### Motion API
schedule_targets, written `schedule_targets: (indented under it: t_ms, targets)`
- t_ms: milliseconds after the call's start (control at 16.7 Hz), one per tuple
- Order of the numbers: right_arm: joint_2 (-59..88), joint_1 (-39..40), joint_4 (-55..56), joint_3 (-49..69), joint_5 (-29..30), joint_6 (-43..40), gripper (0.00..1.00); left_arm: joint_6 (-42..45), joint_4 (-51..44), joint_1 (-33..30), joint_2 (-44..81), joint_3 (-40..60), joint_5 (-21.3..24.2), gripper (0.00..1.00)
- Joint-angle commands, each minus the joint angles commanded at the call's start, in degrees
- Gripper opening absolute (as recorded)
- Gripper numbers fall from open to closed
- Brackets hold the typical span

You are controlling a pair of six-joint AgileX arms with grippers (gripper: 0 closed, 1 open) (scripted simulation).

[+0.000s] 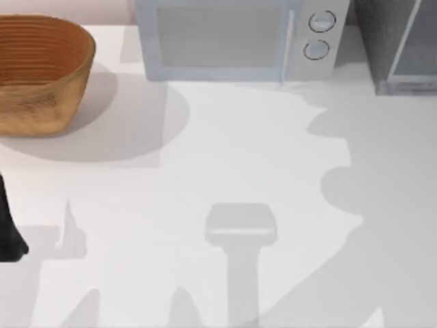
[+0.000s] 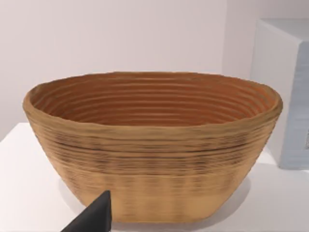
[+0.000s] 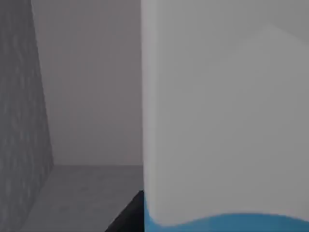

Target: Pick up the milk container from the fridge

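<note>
The fridge (image 1: 382,41) is the dark grey cabinet at the table's far right corner, with its pale-framed door panel (image 1: 418,48) beside it. The right wrist view looks into the fridge's grey interior (image 3: 87,121). There the milk container (image 3: 222,121) stands very close, a white upper part with a sky-blue edge low down. A dark part of my right gripper (image 3: 131,215) sits right beside the carton's edge. My left arm (image 1: 8,232) is parked at the table's left edge, and a dark tip of my left gripper (image 2: 92,217) faces the basket.
A woven brown basket (image 1: 41,72) stands at the far left. A light grey microwave (image 1: 232,37) with two round knobs stands at the back middle, left of the fridge. The white table (image 1: 218,205) stretches in front of them.
</note>
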Motion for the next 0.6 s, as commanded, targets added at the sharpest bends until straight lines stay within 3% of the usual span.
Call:
schedule_targets:
  t_ms: [240, 600]
  targets:
    - [-5.62, -1.26, 3.86, -9.49, -1.02, 0.04, 0.0, 0.0, 0.0, 0.0, 0.0, 0.0, 0.0, 1.0]
    - [-6.11, -1.14, 4.39, -10.44, -1.15, 0.14, 0.0, 0.0, 0.0, 0.0, 0.0, 0.0, 0.0, 1.0]
